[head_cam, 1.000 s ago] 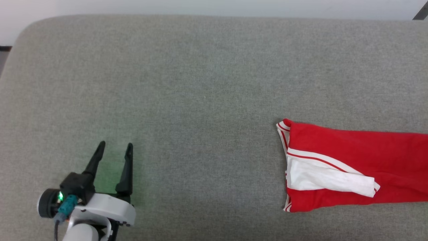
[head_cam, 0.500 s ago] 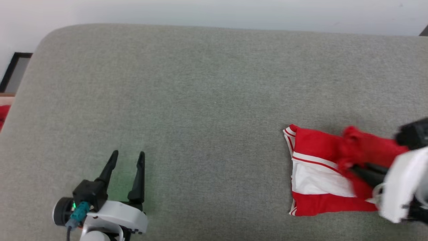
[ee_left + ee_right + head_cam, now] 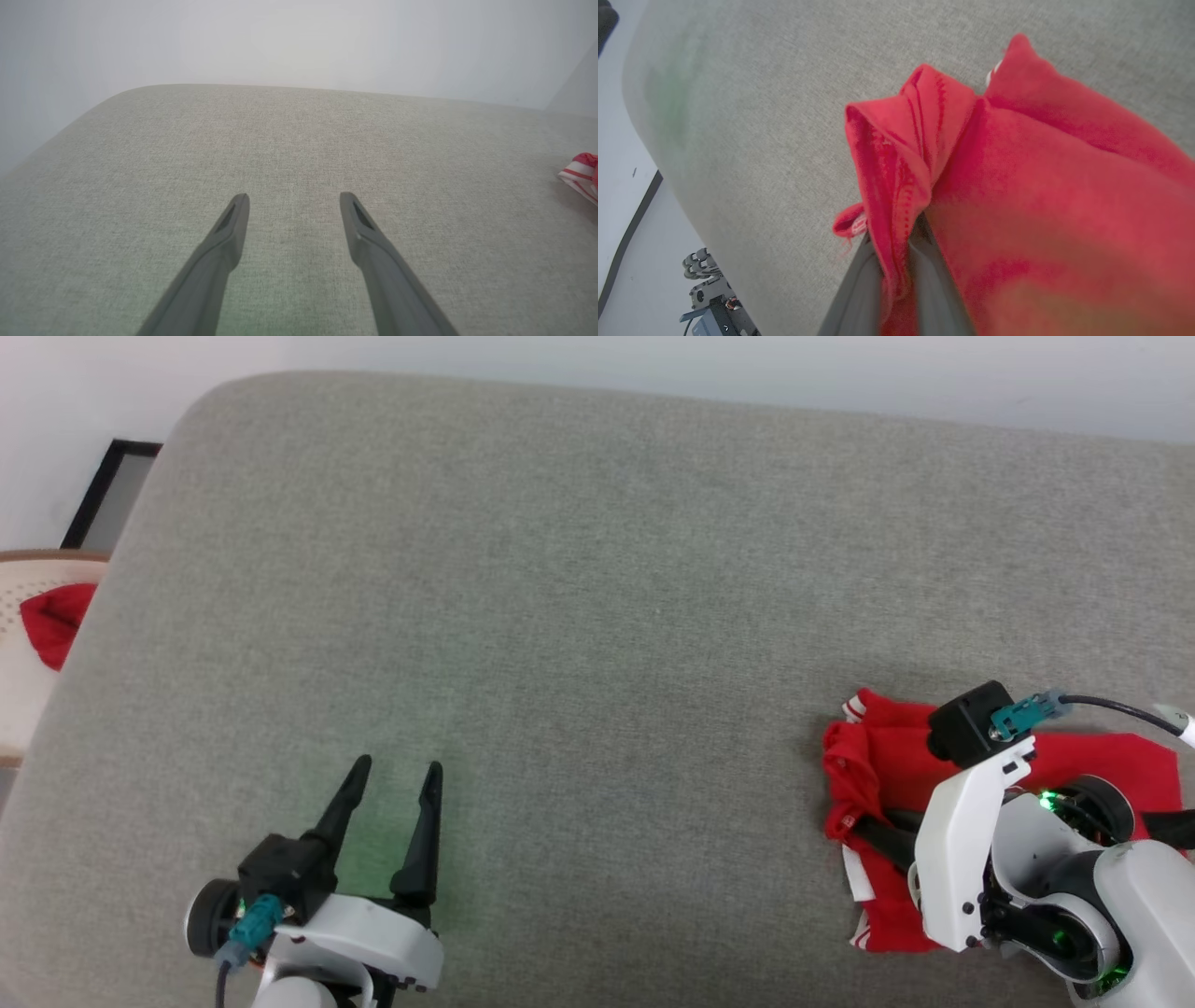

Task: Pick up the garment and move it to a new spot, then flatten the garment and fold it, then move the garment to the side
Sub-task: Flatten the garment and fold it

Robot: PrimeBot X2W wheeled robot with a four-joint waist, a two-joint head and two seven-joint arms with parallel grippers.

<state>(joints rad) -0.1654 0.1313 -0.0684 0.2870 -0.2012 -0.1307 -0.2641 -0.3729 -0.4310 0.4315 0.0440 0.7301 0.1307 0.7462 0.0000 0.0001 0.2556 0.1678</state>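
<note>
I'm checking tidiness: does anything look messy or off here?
Not really. The garment lies mostly flat in a folded strip near the right end of the grey cushion, with one red fold pinched in the shut right gripper. The left gripper is open and empty.

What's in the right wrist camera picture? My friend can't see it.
The right end effector pinches a fold of the red garment between its two dark fingers. The folded garment lies on a grey fabric surface.
</note>
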